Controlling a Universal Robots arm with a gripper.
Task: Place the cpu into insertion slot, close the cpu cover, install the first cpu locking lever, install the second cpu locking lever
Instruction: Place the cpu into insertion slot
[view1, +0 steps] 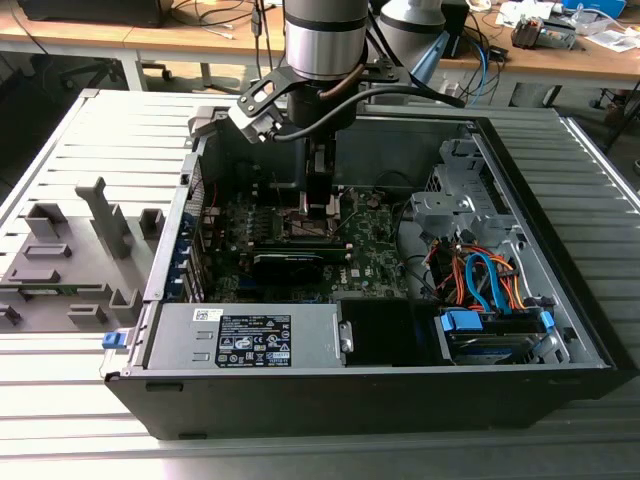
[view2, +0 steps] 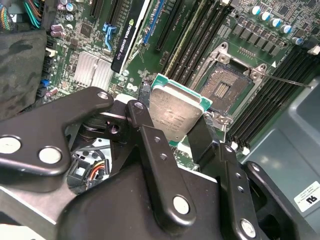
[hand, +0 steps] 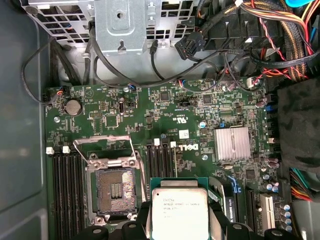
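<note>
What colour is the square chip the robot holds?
The cpu has a silver-grey top and green edge; clearest in the second wrist view.

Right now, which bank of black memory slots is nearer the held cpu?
The bank between the insertion slot and the ribbed silver heatsink: the cpu overlaps its end in the first wrist view. The other bank lies beyond the slot.

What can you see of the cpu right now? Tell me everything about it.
The cpu is a small flat square chip with a dull silver-grey metal top carrying faint print, seated on a thin green base that shows at its edges. The black gripper is shut on two opposite sides of it and holds it above the green motherboard. It hangs beside the insertion slot, not in it; the slot lies open and empty.
</note>
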